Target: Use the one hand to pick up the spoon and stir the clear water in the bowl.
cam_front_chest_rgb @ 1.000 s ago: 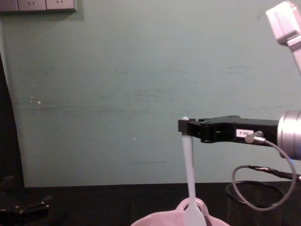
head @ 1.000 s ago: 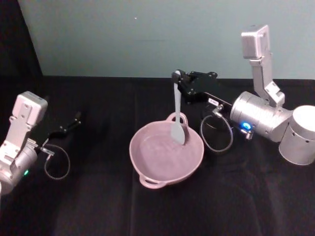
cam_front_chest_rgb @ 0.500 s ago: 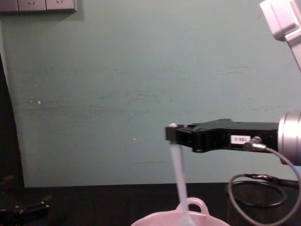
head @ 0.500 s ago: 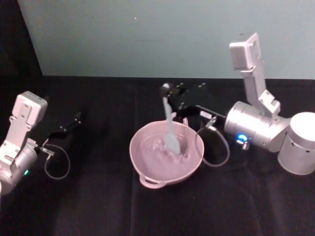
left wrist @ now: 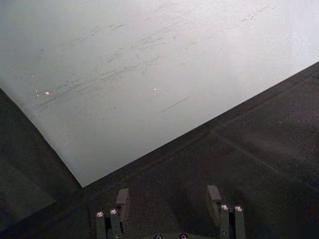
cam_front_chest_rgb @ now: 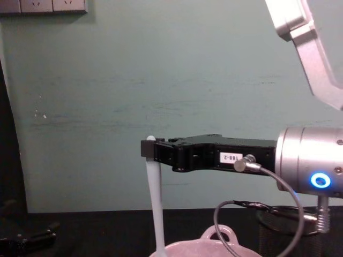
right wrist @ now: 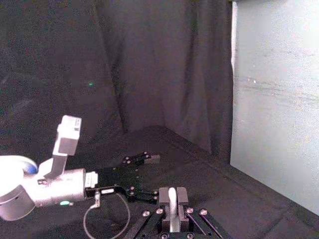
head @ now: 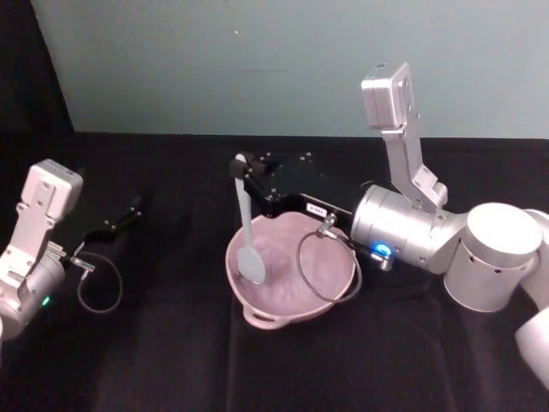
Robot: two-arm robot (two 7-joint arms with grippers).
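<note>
Black-draped table (head: pixel 171 369), teal wall behind. We see the right gripper (head: pixel 243 165) above the bowl's (head: pixel 287 296) left rear rim, jaws clamped on the spoon's (head: pixel 247 225) handle tip. Spoon hangs near upright, head in the bowl's left side, probably touching water. Left gripper (head: pixel 131 209) parked far left, jaws apart.

Pale pink bowl (head: pixel 283 287), white spoon (head: pixel 247 227), black cloth (head: pixel 171 360).
The right gripper (head: pixel 243 165) is black with a small white label (head: pixel 316 209); its wrist (head: pixel 403 227) is silver with a blue light ring (head: pixel 378 251). At 9 o'clock the left gripper (head: pixel 135 204) is black too. The wall (head: pixel 214 69) at 12 o'clock is dull teal, faintly streaked.
</note>
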